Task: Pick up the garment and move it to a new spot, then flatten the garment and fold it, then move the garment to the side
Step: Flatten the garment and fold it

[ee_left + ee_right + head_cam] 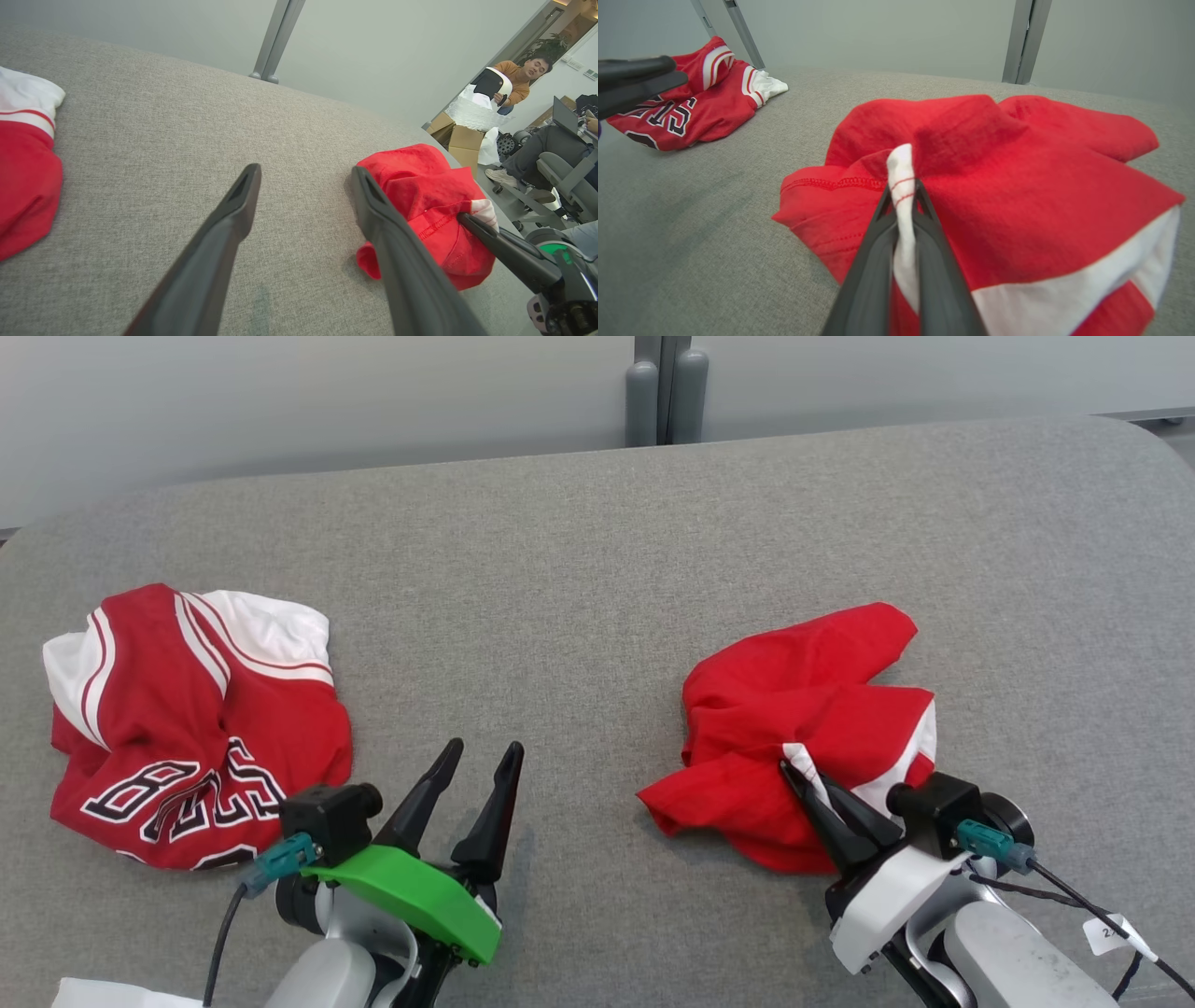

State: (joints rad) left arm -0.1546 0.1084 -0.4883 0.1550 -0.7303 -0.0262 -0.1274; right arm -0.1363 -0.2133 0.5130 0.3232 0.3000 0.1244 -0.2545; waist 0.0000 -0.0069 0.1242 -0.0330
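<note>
On the right of the grey padded surface [579,616], the crumpled red garment [794,709] lies with the right gripper [792,771] clamped on it; the right wrist view reveals a white fold [901,163] pinched between its fingers [873,270]. The left gripper [484,751], spread wide, hovers empty near a numbered red jersey [187,728].

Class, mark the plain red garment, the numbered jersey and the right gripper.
plain red garment [794,681], head view, upper red fold
numbered jersey [187,709], head view, red middle
right gripper [903,191], right wrist view, between fingertips
</note>
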